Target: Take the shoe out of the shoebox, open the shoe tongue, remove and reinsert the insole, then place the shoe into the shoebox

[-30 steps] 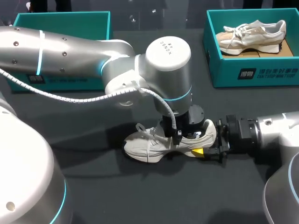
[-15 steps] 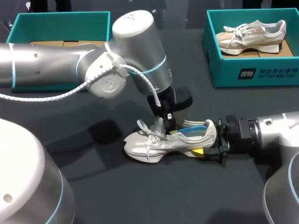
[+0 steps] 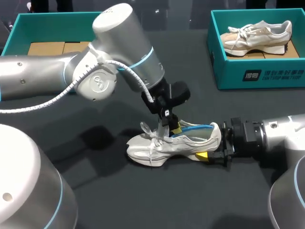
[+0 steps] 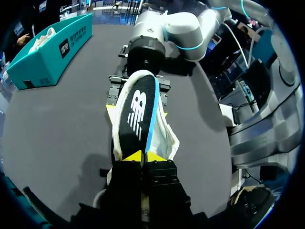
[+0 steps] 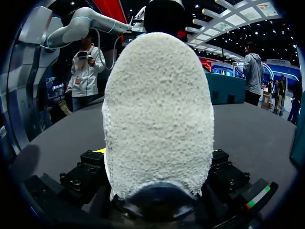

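Shoe [image 3: 167,145] standing on its sole on the table [image 3: 95,191]. Your right gripper [image 3: 209,148] clamps the heel from behind, one finger on either side, most likely so the shoe cannot slide or tip while the other arm works. Your left gripper [image 4: 143,156] sits above the shoe's opening with its yellow tips pinched narrow on the front end of the insole [image 4: 138,112], which slants up out of the shoe towards the heel. You may read this as the removal step, with reinsertion and boxing not yet done.
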`<control>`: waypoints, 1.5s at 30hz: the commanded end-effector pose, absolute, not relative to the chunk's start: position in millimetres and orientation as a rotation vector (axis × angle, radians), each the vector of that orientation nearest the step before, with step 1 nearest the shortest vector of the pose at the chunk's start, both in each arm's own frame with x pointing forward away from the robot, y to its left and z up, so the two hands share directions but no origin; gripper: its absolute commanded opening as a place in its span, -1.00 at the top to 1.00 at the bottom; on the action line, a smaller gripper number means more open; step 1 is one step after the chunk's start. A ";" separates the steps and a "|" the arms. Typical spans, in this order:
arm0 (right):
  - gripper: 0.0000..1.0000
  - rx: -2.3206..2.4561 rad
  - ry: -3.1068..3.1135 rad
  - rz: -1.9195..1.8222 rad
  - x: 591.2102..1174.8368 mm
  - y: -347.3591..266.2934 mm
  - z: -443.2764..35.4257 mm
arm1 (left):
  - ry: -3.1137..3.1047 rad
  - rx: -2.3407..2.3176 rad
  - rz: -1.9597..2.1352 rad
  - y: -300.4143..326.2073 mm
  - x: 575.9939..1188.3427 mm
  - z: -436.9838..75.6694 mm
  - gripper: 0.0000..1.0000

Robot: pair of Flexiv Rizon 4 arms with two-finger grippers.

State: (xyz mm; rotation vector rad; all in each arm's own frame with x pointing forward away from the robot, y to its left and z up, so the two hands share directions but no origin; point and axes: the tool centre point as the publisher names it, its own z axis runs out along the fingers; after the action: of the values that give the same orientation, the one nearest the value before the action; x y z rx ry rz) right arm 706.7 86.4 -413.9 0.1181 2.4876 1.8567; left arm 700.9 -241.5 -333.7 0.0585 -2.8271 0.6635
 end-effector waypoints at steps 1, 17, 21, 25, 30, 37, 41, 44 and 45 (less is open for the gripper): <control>1.00 0.120 2.489 1.852 704.4 87.3 -415.6 | -2.829 0.070 0.720 -238.5 696.8 -327.7 1.00; 1.00 0.120 2.489 1.852 704.4 87.3 -415.6 | -2.958 0.150 0.773 -285.7 704.3 -328.8 0.50; 1.00 0.120 2.489 1.852 704.4 87.3 -415.6 | -2.979 0.175 0.830 -284.9 705.2 -323.1 0.17; 1.00 0.120 2.489 1.852 704.4 87.3 -415.6 | -3.018 0.202 0.906 -285.3 703.8 -318.6 0.15; 1.00 0.120 2.489 1.852 704.4 87.3 -415.6 | -3.051 0.227 0.955 -289.1 701.9 -318.9 0.14; 1.00 0.120 2.489 1.852 704.4 87.3 -415.6 | -3.124 0.330 1.050 -294.5 699.1 -318.4 0.10; 1.00 0.120 2.489 1.852 704.4 87.3 -415.6 | -3.168 0.341 1.112 -297.3 692.7 -317.2 0.08; 1.00 0.120 2.489 1.852 704.4 87.3 -415.6 | -3.190 0.351 1.144 -300.3 687.0 -319.9 0.08; 1.00 0.120 2.489 1.852 704.4 87.3 -415.6 | -3.198 0.354 1.151 -301.6 686.0 -321.2 0.08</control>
State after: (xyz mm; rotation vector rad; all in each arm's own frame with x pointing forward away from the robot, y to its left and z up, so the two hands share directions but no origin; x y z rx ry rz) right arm 706.6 86.4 -413.9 0.1178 2.4877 1.8567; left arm 692.8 -298.9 -316.2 0.3068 -3.1449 1.1268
